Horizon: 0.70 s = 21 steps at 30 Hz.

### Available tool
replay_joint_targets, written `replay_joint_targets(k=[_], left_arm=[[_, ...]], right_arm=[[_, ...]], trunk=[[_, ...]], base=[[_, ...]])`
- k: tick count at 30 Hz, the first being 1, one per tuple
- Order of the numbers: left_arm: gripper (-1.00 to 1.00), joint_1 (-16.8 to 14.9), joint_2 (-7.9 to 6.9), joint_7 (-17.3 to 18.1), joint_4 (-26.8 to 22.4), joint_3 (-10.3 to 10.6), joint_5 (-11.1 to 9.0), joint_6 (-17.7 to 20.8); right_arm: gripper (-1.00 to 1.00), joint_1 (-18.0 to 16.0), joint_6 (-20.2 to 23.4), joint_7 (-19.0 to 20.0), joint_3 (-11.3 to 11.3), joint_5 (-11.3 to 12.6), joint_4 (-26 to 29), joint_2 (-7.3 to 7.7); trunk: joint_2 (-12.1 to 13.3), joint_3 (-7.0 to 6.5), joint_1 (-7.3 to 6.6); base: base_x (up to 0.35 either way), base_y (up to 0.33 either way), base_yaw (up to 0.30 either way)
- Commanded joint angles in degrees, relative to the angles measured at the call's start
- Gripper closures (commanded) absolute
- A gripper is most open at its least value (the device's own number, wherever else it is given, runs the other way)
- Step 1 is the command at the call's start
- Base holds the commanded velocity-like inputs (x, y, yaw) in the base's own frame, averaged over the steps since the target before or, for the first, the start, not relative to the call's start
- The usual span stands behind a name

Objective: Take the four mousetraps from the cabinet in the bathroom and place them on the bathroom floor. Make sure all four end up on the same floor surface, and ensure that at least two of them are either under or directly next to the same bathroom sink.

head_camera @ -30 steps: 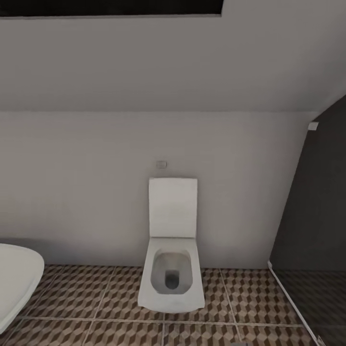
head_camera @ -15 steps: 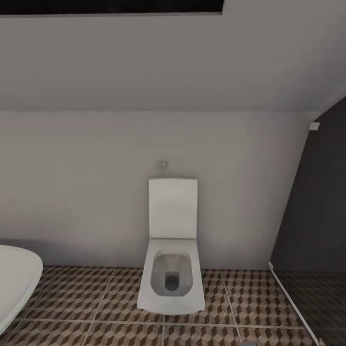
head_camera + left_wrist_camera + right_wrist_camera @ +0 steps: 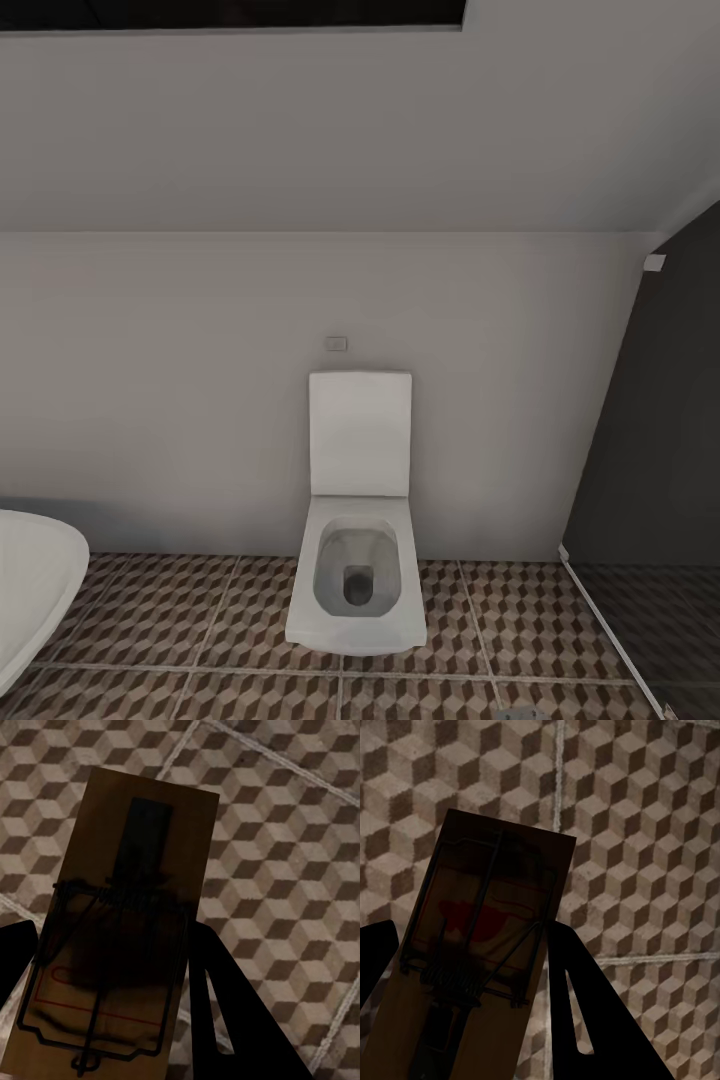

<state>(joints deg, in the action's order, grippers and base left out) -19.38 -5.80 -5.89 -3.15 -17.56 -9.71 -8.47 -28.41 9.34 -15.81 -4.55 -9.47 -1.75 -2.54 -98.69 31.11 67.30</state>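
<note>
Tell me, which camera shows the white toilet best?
The head view: the white square toilet stands against the wall, lid up. Each wrist view instead shows a flat wooden mousetrap over cube-patterned floor tiles.

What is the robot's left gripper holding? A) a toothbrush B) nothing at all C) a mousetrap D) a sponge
C: the left wrist view shows a wooden mousetrap with dark wire and a red outline sitting between the dark fingers of the left gripper, above the cube-patterned floor.
</note>
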Motion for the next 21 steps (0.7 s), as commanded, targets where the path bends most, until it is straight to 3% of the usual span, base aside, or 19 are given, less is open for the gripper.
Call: replay_joint_targets(k=[1,21], left_arm=[[1.0,-0.05,-0.01,0.18,0.07,0.16,-0.58,-0.23],[1.0,-0.05,-0.01,0.18,0.07,0.16,-0.58,-0.27]], right_arm=[[1.0,-0.07,0.14,-0.18,-0.46,-0.55,-0.09,-0.01],[1.0,-0.07,0.44,-0.28,-0.46,-0.56,-0.09,-0.79]], trunk=[[-0.03,0.06,-0.01],[-0.03,0.06,-0.01]], base=[[0.0,0.0,0.0],[0.0,0.0,0.0]])
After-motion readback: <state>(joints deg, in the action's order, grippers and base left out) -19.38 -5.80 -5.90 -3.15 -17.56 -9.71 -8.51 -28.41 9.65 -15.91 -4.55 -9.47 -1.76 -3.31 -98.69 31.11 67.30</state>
